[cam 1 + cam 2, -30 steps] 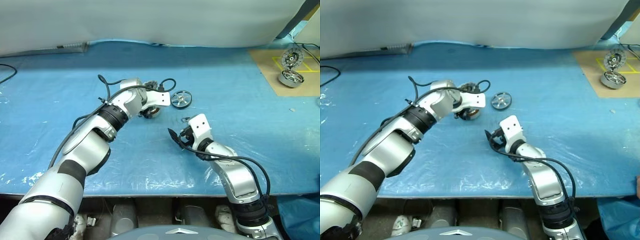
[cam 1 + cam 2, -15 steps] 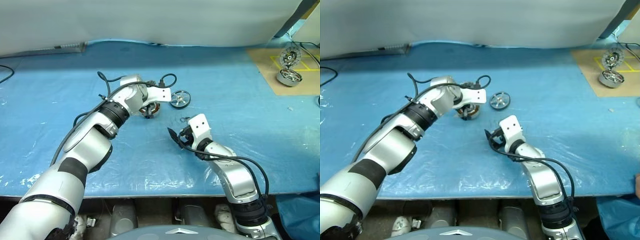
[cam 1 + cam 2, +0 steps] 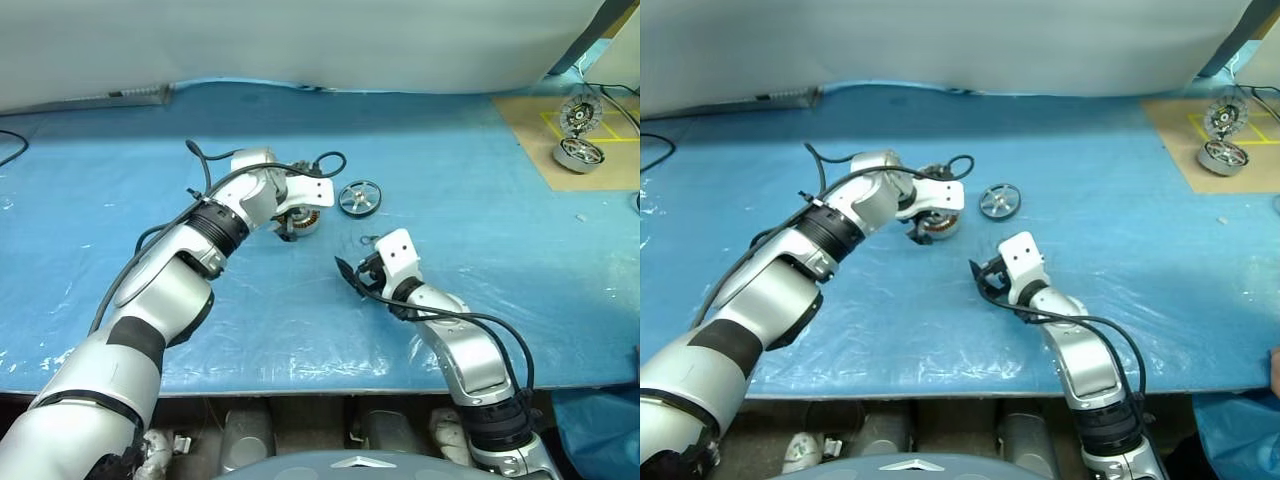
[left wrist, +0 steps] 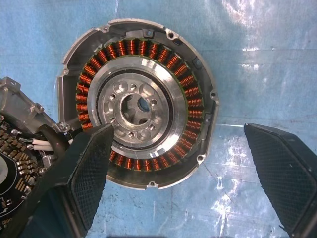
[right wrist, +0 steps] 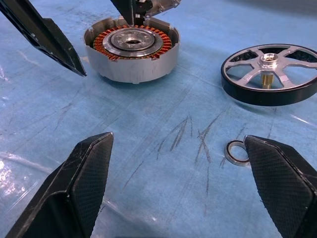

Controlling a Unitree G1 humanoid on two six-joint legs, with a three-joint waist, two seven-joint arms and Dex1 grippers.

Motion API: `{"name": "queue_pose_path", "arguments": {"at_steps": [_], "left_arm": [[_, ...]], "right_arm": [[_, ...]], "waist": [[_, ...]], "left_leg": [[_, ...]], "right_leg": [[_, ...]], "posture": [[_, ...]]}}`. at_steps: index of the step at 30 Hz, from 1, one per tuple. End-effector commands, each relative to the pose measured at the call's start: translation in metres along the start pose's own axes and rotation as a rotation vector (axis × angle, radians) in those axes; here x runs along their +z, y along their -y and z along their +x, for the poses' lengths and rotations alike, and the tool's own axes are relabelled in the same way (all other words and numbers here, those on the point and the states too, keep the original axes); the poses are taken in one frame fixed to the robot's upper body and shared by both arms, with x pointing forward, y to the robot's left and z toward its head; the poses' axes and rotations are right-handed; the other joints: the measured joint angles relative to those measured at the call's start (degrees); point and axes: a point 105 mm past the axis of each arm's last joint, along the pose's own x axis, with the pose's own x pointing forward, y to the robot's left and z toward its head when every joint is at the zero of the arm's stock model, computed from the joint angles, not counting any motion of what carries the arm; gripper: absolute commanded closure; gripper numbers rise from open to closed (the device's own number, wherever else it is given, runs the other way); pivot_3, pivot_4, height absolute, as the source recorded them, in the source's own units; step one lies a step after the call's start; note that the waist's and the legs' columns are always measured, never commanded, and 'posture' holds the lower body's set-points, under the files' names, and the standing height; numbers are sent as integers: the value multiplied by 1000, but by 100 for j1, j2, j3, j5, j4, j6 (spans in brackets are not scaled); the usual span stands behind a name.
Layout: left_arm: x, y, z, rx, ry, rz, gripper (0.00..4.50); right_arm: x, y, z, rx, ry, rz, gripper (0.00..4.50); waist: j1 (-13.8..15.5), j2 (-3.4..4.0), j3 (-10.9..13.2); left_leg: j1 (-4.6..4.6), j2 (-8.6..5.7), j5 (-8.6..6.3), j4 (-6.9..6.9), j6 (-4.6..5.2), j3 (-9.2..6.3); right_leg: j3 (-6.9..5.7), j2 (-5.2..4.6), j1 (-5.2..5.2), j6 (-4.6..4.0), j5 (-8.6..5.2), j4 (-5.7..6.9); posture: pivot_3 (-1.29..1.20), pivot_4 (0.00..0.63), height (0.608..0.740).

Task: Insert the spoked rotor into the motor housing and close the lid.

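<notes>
Round grey motor housing (image 4: 138, 104) with copper-orange windings lies uncovered below the left gripper (image 4: 183, 183), fingers spread wide, empty. Silver spoked rotor (image 5: 270, 74), dark-rimmed, rests ahead of the right gripper (image 5: 183, 183), also wide open, empty. Rotor not yet inserted; next: grasp it.

Your left hand (image 4: 183, 183) hangs spread directly over the motor housing (image 4: 138, 101), one finger over its rim and windings, the other out beyond its side, and the wired lid (image 4: 17, 148) crowds one finger. Ahead of your right hand (image 5: 181, 183) lies bare tabletop (image 5: 163, 163), with a small ring (image 5: 236, 151) near one finger and the spoked rotor (image 5: 270, 74) beyond it.
</notes>
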Motion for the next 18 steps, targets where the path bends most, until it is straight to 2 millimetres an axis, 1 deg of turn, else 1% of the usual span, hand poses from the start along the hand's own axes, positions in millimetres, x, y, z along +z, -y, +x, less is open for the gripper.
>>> {"name": "queue_pose_path", "arguments": {"at_steps": [1,9,17,18], "left_arm": [[1,2,-2,6,-7,19,35],[4,17,3,-38,2,42,35],[8,22,9,-54,11,55,35],[7,23,9,-55,8,57,206]], "right_arm": [[12,-1,0,0,53,-14,0],[11,-1,-1,-4,52,-15,0],[11,0,-1,-9,53,-14,0],[11,0,-1,-10,53,-13,0]], "waist": [[-1,0,0],[-8,0,0],[-10,0,0],[-10,0,0]], "left_leg": [[0,0,0,0,0,0],[1,1,0,0,0,0],[1,0,0,-2,0,0],[1,0,0,-1,0,0]], "right_leg": [[0,0,0,-1,0,0],[0,0,0,-6,-4,1],[0,0,0,-11,-6,-1],[0,0,0,-11,-6,-1]], "posture": [[0,150,740],[0,150,740],[0,150,740],[0,150,740]]}}
